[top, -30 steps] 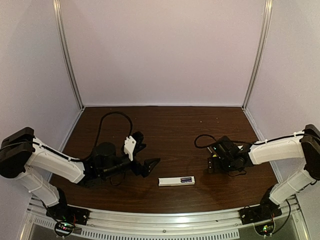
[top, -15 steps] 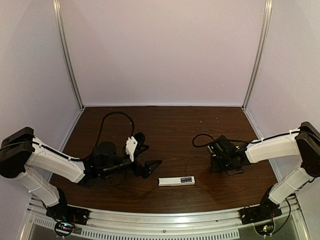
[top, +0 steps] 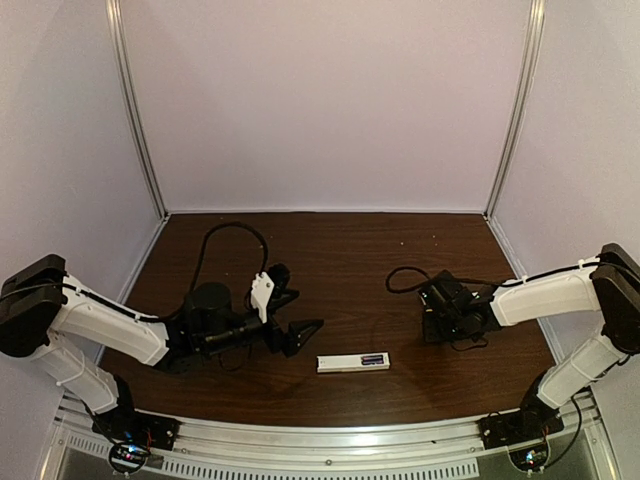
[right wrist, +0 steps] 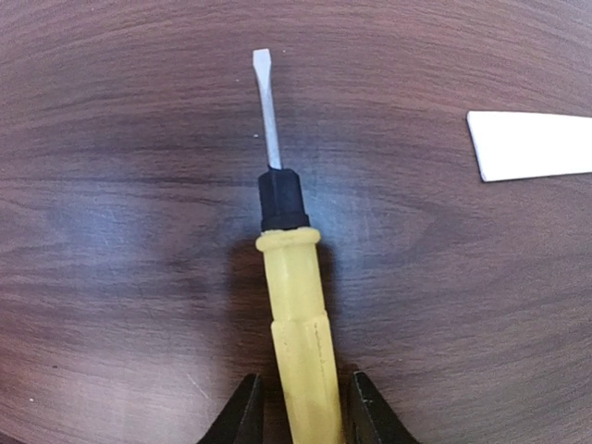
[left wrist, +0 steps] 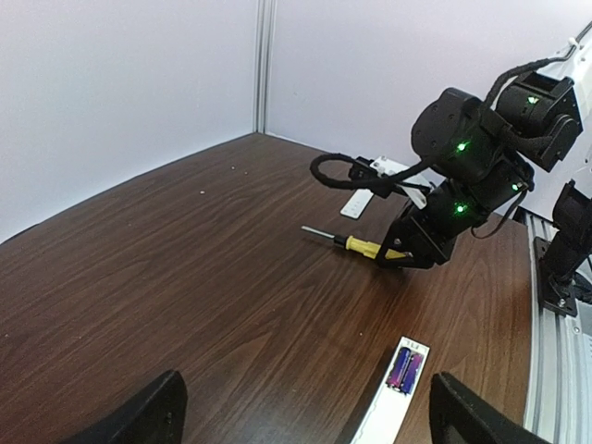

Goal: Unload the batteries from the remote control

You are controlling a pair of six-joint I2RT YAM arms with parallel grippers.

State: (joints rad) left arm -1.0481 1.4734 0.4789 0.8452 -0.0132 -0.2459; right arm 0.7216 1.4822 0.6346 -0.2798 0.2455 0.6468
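Note:
The remote control (top: 353,362) lies flat near the front middle of the table, its compartment uncovered. Two purple-blue batteries (left wrist: 405,369) sit side by side in it, also visible from above as the batteries (top: 373,358). My left gripper (top: 290,315) hovers just left of the remote, open and empty. In its own view the left gripper (left wrist: 305,398) has the remote (left wrist: 384,407) between its wide-spread fingers. My right gripper (right wrist: 301,402) is down on the table with its jaws open on both sides of the yellow-handled screwdriver (right wrist: 296,314).
A flat white cover strip (right wrist: 532,145) lies on the table just right of the screwdriver tip. The right arm's black cable (top: 405,275) loops over the table behind its gripper (top: 432,325). Walls enclose the table on three sides.
The right gripper's jaws have closed in on the screwdriver handle and the arm shifted slightly. The left arm and the remote have barely moved.

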